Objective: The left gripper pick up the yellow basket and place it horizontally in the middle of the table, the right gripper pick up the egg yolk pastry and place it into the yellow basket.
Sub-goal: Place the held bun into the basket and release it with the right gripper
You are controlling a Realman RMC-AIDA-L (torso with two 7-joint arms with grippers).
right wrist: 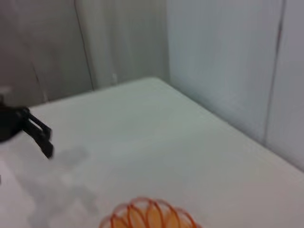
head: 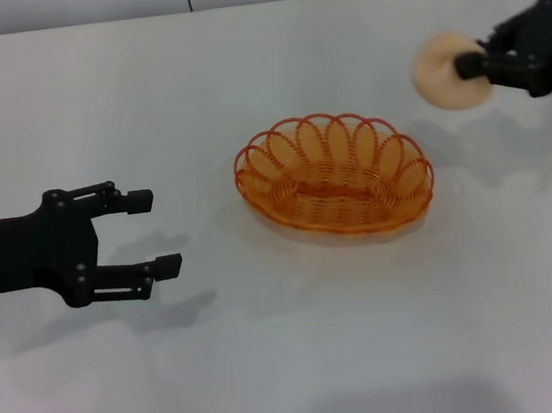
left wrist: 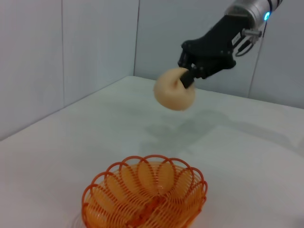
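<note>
White table [head: 296, 365] under grey wall panels; left claw [head: 155, 231] apart; right claw [head: 470, 64] clamped on egg yolk pastry [head: 444, 72].

The left gripper [head: 158, 233] hung at the left with its fingers spread apart. The right gripper [head: 470, 64] was raised at the far right, seemingly closed on the pastry [head: 446, 71].

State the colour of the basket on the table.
Translucent orange-amber, woven of looped strands; the orange basket shows best in the head view.
</note>
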